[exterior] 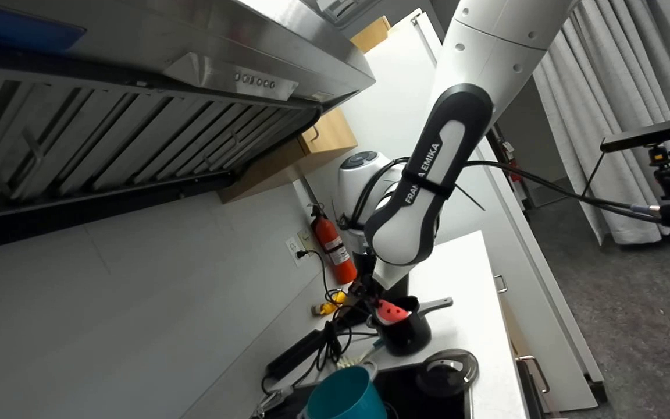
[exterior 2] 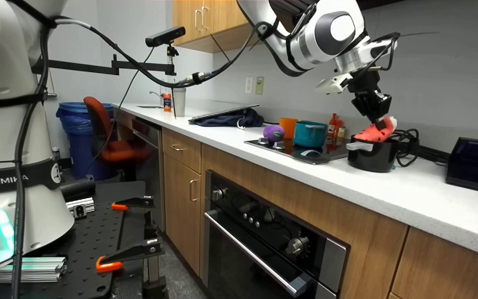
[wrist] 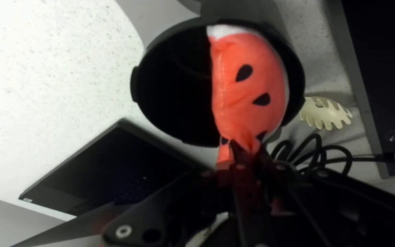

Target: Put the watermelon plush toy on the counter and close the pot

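Long, speckled white worktop: runs in an exterior view from mid-frame to the lower right. White-and-black jointed arm: comes in from the upper right of the frame in an exterior view, its end bent down over the worktop. Black glass cooktop: set into the worktop, bottom of the same frame, right of centre.

Dark, flat-faced rectangular object: on the worktop, right edge of the frame in an exterior view; lower left in the wrist view. Round teal pot: upright on the cooktop, right of centre.

Small dark grey pot with a silvery stick handle: upright on the worktop just beside the cooktop. Black two-fingered tool: enters from the bottom of the wrist view; jaws nearly together, a puckered fold of red fabric pinched between them.

Round, dark glassy lid: lies at the cooktop's edge, lower right of the frame, apart from the dark grey pot. Red, black-seeded watermelon plush toy, rind edge white: held tilted at that pot's mouth, over its right half in the wrist view. Near rim hides its lower edge in an exterior view; I cannot tell whether it touches the pot.

Cream toothed utensil head: right of centre in the wrist view, between dark grey pot and cooktop.
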Controlling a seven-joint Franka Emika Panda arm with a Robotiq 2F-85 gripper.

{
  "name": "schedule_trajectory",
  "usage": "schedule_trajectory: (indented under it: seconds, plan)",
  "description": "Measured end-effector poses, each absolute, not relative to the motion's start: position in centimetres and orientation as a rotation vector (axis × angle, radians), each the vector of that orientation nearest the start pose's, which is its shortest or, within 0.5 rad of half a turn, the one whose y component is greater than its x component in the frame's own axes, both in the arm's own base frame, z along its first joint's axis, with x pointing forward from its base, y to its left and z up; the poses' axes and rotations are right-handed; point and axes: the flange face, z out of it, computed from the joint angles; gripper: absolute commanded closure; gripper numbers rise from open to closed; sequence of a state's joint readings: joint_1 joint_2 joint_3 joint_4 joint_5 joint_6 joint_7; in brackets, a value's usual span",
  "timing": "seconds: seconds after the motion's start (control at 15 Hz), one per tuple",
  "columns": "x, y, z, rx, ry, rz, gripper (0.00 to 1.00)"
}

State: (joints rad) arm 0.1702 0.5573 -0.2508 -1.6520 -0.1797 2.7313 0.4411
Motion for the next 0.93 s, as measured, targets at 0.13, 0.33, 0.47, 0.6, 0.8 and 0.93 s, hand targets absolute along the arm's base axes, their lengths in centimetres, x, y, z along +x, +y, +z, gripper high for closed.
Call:
schedule_trajectory:
  seconds: [0.13,0.33,0.47,0.6,0.8,0.93]
  plan:
    - [72.1,-2.1,37.2,-3.101,0.463,-0.944,0.98]
    - [71.6,-3.0,39.4,-3.112,0.451,-0.992,0.98]
    - [70.9,-4.2,40.3,-3.131,0.455,-1.012,0.98]
    - [70.2,-5.5,40.9,-3.154,0.466,-1.023,0.98]
    - [68.8,-7.7,41.2,-3.191,0.497,-1.024,0.98]
    - [67.8,-9.0,40.9,-3.216,0.522,-1.010,0.98]
